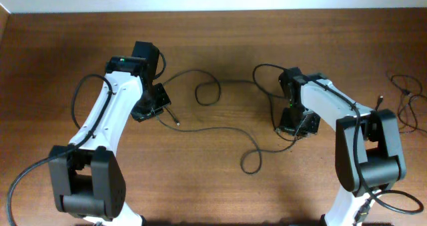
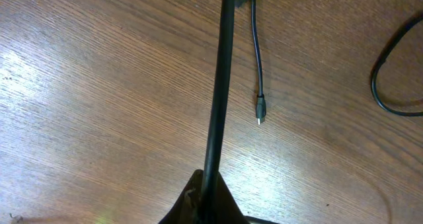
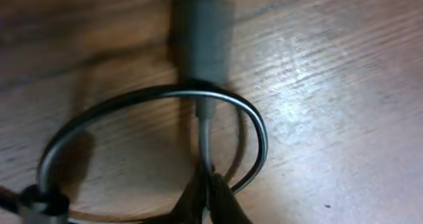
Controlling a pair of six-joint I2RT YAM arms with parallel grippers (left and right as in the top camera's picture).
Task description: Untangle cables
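Currently the thin black cables (image 1: 213, 129) sprawl in loops over the brown wooden table (image 1: 213, 39) between the arms; the left gripper (image 2: 205, 187) is pressed together on one taut strand, the right gripper (image 3: 207, 187) pinches another beside a loop (image 3: 165, 90); pulling apart now could cinch that loop into a knot, or let a strand slip free of the fingers.

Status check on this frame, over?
Left gripper shut on taut black cord. Right gripper shut on grey cord, black loop crossing it. Cables looped mid-table; nothing blocking.
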